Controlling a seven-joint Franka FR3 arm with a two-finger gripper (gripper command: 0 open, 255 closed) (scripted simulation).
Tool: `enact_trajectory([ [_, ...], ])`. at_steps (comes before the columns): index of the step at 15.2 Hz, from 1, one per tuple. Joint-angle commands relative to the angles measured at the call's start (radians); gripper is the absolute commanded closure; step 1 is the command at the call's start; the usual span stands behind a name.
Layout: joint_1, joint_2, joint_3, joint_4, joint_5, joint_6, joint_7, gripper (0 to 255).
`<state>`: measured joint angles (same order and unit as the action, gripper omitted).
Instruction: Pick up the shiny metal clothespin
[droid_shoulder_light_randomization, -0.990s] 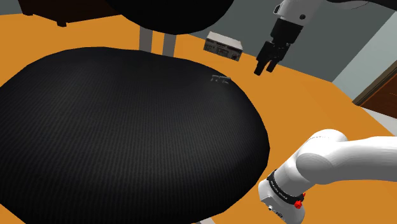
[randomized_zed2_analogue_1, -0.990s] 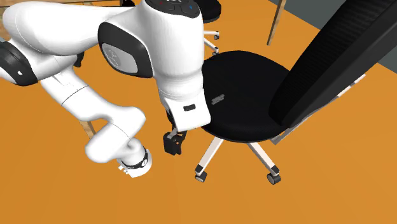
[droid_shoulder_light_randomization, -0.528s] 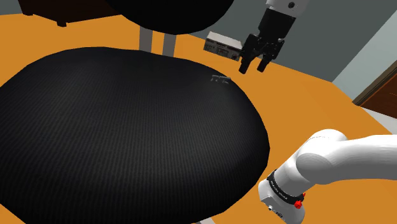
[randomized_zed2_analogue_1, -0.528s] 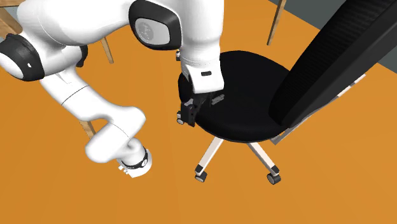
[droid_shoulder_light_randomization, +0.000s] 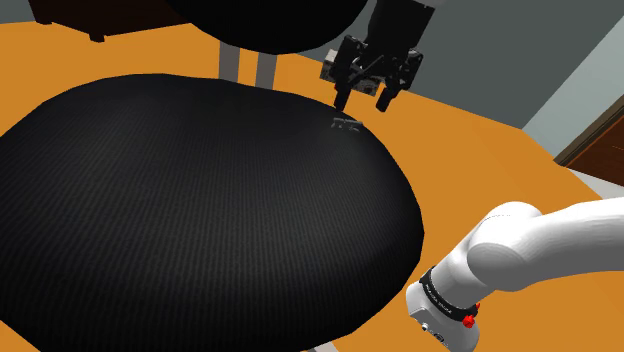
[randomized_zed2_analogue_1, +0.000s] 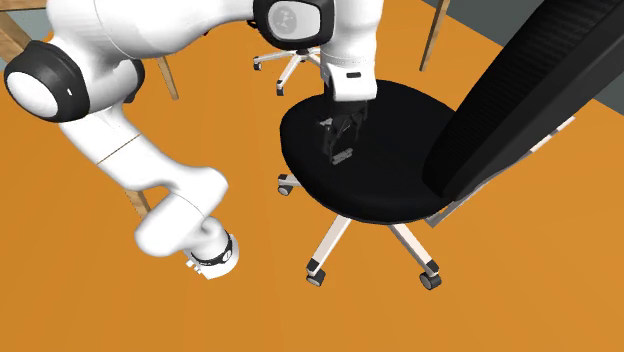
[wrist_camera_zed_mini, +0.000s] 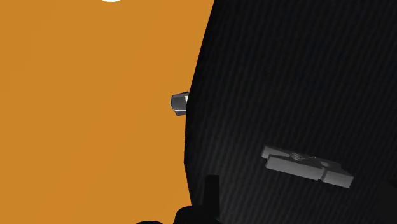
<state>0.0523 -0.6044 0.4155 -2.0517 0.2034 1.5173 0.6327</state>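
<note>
The clothespin is a small grey metal clip lying flat near the rim of a black chair seat. My gripper hangs open just above it and a little beyond it, with both fingers pointing down and nothing between them. In the wrist view the clothespin lies on the seat between the spread fingers, and one fingertip stands close to the seat's rim. In the second exterior view the gripper is over the seat and the clip shows just below the fingertips.
The chair's black backrest rises beside the seat. A grey box lies on the orange floor behind the gripper. A chair caster shows below the seat's rim. My white arm fills the shoulder view's lower right.
The gripper has swung from over the floor beyond the seat's rim toward the shoulder view's left, turned about its axis, and now hangs over the clothespin. It stays open.
</note>
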Motion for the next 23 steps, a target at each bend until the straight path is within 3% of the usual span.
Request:
enact_trajectory([
  [1,-0.006,0.024,0.033,0.019,0.003,0.009,0.049,0],
  [9,0.005,0.000,0.040,-0.088,0.016,0.092,0.044,0],
  [10,0.005,0.002,0.042,-0.087,0.016,0.094,0.046,255],
  [19,0.007,0.000,0.039,-0.088,0.015,0.093,0.045,255],
  [23,0.003,0.015,0.033,-0.024,0.006,0.042,0.048,255],
])
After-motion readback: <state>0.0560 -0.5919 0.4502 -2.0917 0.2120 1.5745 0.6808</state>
